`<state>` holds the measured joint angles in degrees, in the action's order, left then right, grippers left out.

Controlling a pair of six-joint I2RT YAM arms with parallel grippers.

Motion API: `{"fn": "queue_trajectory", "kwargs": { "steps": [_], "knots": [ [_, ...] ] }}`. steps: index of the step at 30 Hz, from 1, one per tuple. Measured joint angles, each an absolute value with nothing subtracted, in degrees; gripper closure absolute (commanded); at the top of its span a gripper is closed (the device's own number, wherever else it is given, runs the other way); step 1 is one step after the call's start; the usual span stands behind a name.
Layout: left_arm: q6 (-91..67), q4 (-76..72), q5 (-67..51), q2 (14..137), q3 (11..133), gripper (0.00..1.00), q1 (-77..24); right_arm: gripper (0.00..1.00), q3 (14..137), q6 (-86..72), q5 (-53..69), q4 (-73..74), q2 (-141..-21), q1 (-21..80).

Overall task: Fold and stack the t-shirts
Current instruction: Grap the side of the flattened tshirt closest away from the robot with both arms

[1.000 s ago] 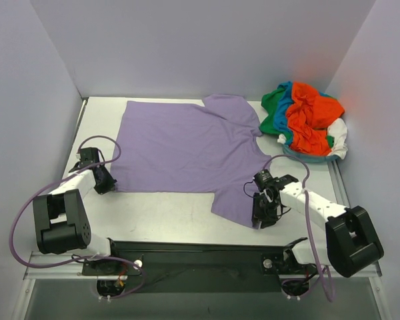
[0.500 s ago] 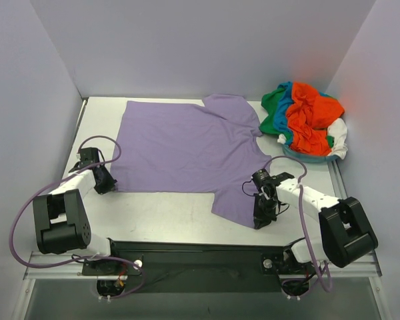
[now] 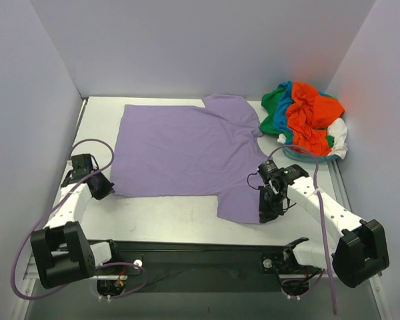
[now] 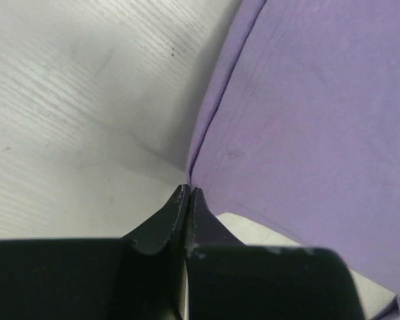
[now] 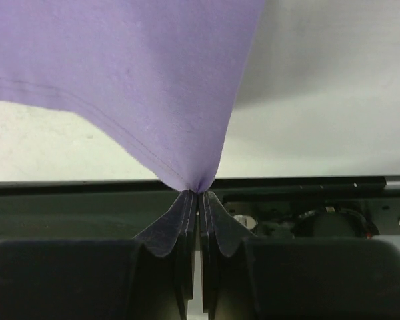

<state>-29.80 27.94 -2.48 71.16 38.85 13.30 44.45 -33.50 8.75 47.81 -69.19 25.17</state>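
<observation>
The lavender-purple t-shirt (image 3: 187, 150) lies spread flat across the middle of the table. My left gripper (image 3: 105, 191) is shut on its near-left corner, which shows in the left wrist view (image 4: 188, 190). My right gripper (image 3: 265, 217) is shut on the near-right corner of the sleeve and holds it a little off the table; the cloth (image 5: 160, 87) hangs from the closed tips (image 5: 200, 195). The orange-red (image 3: 307, 120), green (image 3: 273, 113), teal-blue (image 3: 285, 100) and white (image 3: 339, 137) t-shirts lie crumpled in a pile at the back right.
White walls close in the table on the left, back and right. The black rail (image 3: 200, 257) with the arm bases runs along the near edge. Purple cables loop beside both arms.
Both grippers have moved with the purple shirt's corners: the left one slightly up, the right one further up. The shirt's near edge has pulled straighter.
</observation>
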Motion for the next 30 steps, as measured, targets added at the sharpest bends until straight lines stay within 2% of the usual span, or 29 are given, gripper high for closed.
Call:
{"fn": "queue_trajectory", "kwargs": {
  "steps": [10,17,23,30],
  "knots": [
    [-34.33,36.38,-3.36,57.89,37.74,1.0,13.3,1.0,45.45,-33.85,10.28,59.42,-63.4,25.21],
    [-36.32,42.87,-3.57,56.42,38.79,1.0,13.3,1.0,45.45,-35.33,11.2,64.71,-59.13,25.23],
    [-36.36,45.45,-3.66,55.61,40.62,1.0,13.3,1.0,49.54,-35.81,10.66,66.85,-60.77,25.23],
    [-35.22,45.15,-5.34,58.48,41.5,1.0,13.3,1.0,58.76,-34.74,8.01,65.91,-68.97,22.85]
  ]
}}
